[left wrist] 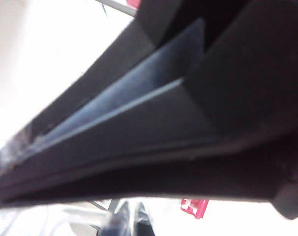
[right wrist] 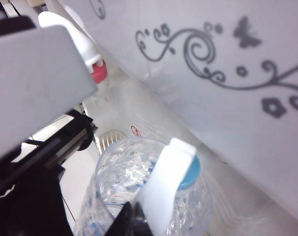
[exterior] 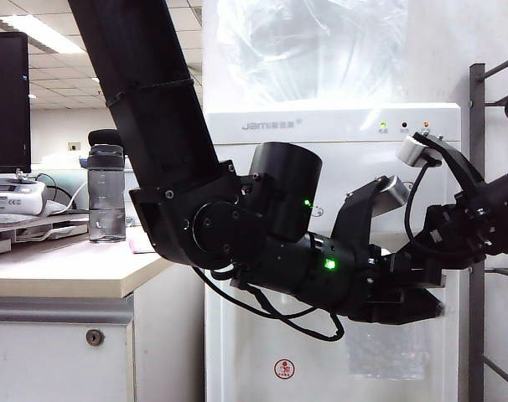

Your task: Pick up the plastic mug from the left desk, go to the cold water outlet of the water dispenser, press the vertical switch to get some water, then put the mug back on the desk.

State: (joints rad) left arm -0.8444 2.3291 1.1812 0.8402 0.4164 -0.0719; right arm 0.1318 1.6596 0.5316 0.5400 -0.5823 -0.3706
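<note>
Clear faceted plastic mug (right wrist: 139, 196) sits directly under the cold water outlet (right wrist: 188, 172), blue collar; white vertical switch (right wrist: 163, 187) hangs over its rim. Water dispenser (exterior: 338, 134) white, grey swirls. Left table (exterior: 61, 268) beige-topped.

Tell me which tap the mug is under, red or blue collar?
The blue-collared tap: the mug sits right beneath it. The red-collared tap stands off to the side, nothing under it.

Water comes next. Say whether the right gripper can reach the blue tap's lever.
Probably yes: the lever stands bare just ahead of the right gripper, jaws shut. The left gripper holds the mug under the tap, clear of it.
</note>
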